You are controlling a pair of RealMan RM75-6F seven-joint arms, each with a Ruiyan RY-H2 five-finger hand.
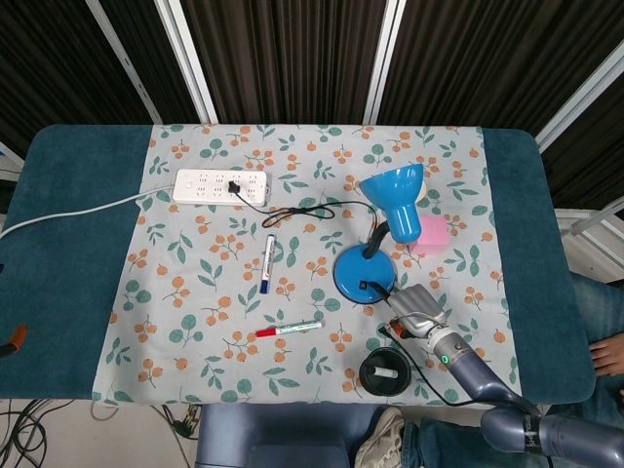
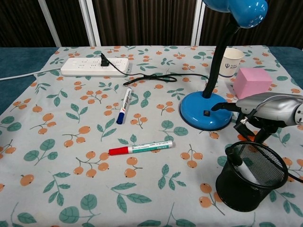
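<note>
A blue desk lamp stands right of centre, its round base (image 1: pixel 357 274) (image 2: pixel 205 111) on the flowered cloth and its shade (image 1: pixel 393 192) (image 2: pixel 236 9) bent over. My right hand (image 1: pixel 419 312) (image 2: pixel 265 108) hovers just right of the base and holds nothing. One finger (image 2: pixel 222 106) reaches out over the base's rim, near the small black switch (image 2: pixel 206 113); the other fingers hang down. A black mesh pen holder (image 1: pixel 383 373) (image 2: pixel 251 175) with one marker inside stands just in front of the hand. A bit of my left hand shows at the left edge of the head view.
A red marker (image 1: pixel 288 330) (image 2: pixel 140 148) and a blue marker (image 1: pixel 267 263) (image 2: pixel 123 105) lie on the cloth to the left. A white power strip (image 1: pixel 220 185) (image 2: pixel 94 66) holds the lamp's plug. A pink block (image 1: pixel 432 234) (image 2: pixel 252 81) and a paper cup (image 2: pixel 231 62) stand behind the hand.
</note>
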